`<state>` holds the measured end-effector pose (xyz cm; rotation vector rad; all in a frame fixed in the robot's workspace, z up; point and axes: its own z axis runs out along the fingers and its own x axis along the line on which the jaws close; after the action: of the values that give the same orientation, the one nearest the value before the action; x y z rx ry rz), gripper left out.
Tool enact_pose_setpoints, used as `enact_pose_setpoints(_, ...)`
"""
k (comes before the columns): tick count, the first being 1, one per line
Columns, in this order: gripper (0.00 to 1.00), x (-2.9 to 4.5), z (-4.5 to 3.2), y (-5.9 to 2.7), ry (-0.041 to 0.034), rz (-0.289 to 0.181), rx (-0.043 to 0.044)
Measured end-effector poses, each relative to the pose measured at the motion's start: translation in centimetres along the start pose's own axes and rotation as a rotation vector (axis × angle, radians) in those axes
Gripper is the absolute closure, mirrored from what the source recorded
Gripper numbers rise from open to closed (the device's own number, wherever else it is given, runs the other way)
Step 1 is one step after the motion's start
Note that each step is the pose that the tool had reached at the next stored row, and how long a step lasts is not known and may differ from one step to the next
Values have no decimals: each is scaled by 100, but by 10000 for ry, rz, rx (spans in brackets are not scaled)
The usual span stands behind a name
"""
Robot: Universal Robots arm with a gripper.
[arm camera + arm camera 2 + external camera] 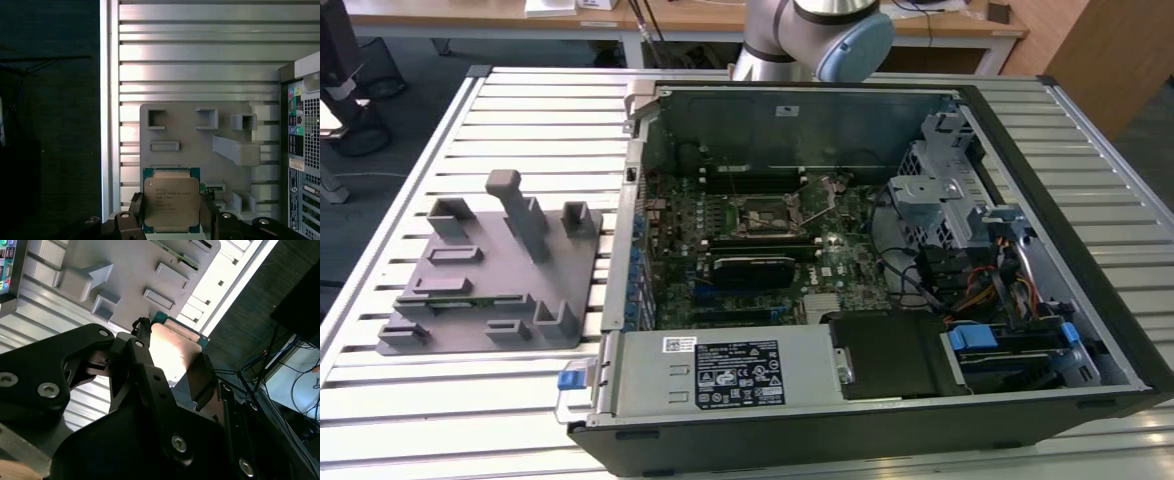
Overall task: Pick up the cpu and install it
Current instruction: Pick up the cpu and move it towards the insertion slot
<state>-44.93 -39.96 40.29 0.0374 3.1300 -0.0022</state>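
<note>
CPU: silvery square cpu, green-rimmed, held over the grey moulded fixture tray.
Gripper: black gripper pinching the cpu's edges.
Risk: we fear the edge grip slips and tilts the cpu, damaging the motherboard socket.

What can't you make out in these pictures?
- First wrist view: whether the cpu is clear of the gray tray; its underside faces away.
- Second wrist view: the cpu's top, washed out by glare.
- Exterior view: the motherboard socket, too small to judge.
</note>
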Motion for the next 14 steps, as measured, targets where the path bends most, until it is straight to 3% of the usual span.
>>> enact_pose_setpoints(5, 47, -17, -2, 1, 3, 2, 2)
enact_pose_setpoints(14, 47, -175, 0, 4, 2, 1, 2)
